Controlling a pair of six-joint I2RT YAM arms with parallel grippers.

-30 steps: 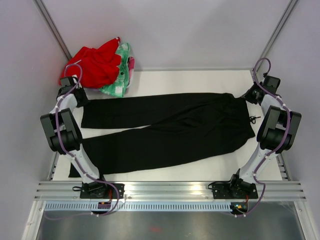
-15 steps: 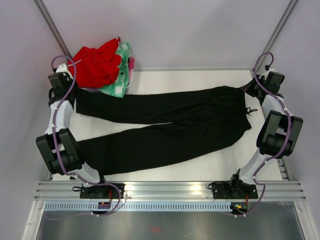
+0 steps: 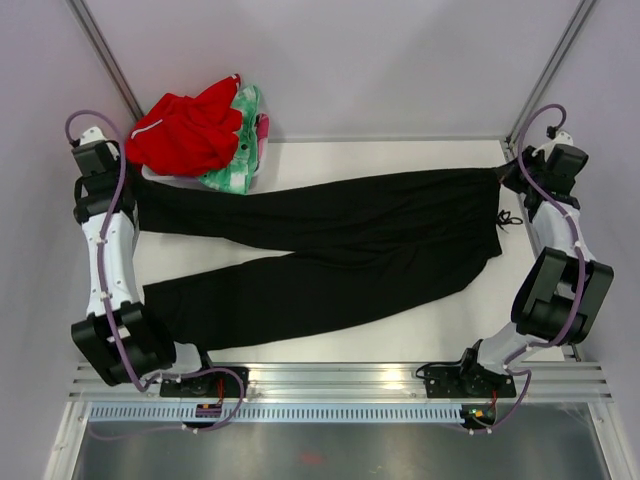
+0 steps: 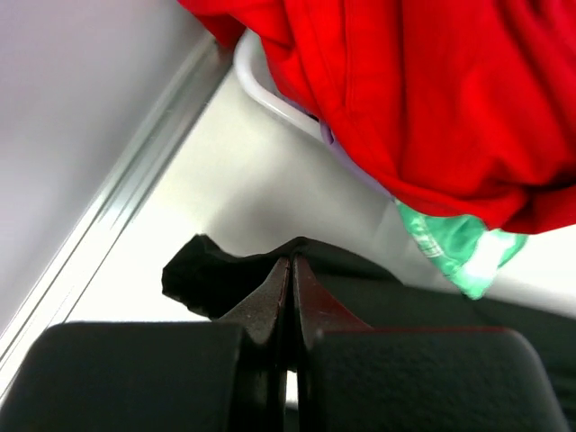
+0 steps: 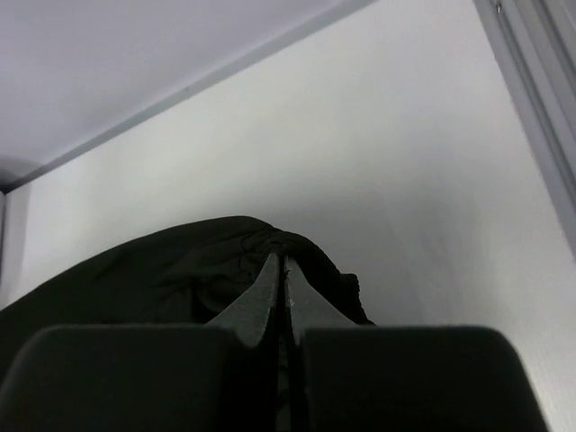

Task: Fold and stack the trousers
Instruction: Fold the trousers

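Observation:
The black trousers point(image 3: 330, 240) lie spread across the white table, waist to the right and the two legs running left. My left gripper point(image 3: 128, 192) is shut on the hem of the far leg at the left edge; in the left wrist view the black cloth point(image 4: 216, 274) bunches over the pinched fingertips point(image 4: 290, 263). Over at the far right, my right gripper point(image 3: 505, 178) is shut on the far corner of the waist. There the fabric point(image 5: 180, 270) humps over my closed tips point(image 5: 282, 261). The far edge is pulled taut between both grips.
A red garment point(image 3: 190, 128) lies heaped over a green-and-pink patterned cloth point(image 3: 243, 150) on a white tray at the far left corner, right beside my left gripper. Metal frame posts rise at both far corners. The drawstring point(image 3: 508, 217) trails off the waist at the right.
Both arms have stretched outward and away from me, dragging the far leg and waist corner with them. The far edge of the trousers has moved toward the back and become straighter.

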